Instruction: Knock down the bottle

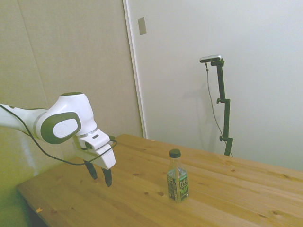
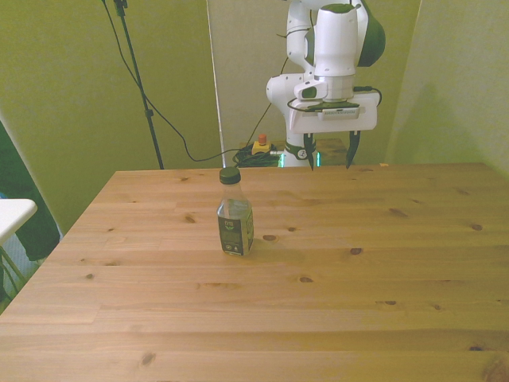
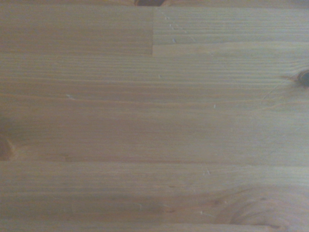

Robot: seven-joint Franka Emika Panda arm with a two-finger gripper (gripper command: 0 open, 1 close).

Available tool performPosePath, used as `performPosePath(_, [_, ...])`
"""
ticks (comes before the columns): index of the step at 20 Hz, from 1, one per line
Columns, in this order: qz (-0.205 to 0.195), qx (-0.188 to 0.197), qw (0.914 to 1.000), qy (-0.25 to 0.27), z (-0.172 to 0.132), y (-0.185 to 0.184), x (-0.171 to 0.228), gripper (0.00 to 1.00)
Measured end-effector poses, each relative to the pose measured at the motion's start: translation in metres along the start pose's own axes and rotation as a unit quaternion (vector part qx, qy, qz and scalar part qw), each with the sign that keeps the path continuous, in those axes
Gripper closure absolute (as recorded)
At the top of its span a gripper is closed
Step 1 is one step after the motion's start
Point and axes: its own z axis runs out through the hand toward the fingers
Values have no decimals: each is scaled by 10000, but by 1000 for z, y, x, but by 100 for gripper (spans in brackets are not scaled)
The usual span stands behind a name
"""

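The bottle (image 1: 177, 177) (image 2: 235, 215) stands upright on the wooden table (image 1: 227, 189) (image 2: 358, 270), clear plastic with a dark cap and a green-and-dark label. My gripper (image 1: 99, 177) (image 2: 330, 153) hangs open above the table's far edge, with nothing between its dark fingers. It is well apart from the bottle, toward the front view's right and farther back. The wrist view shows only bare table planks (image 3: 154, 125), no bottle.
Black cables trail from the arm (image 1: 42, 146) and across the floor behind the table (image 2: 191, 151). A small white surface (image 2: 12, 215) sits beyond the table at the front view's left. A wall stands close behind the table.
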Motion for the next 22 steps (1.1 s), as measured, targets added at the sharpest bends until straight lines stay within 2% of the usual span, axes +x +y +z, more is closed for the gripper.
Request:
performPosePath(2, [-10,-11,10000,3,0,0,0,0])
performPosePath(3, [-19,-32,10000,9,-1,0,1,100])
performPosePath(9, [160,-236,9994,219,-24,21,33,100])
performPosePath(16, [663,-151,9967,434,-47,57,77,100])
performPosePath(22, [934,-49,9942,534,-55,67,115,100])
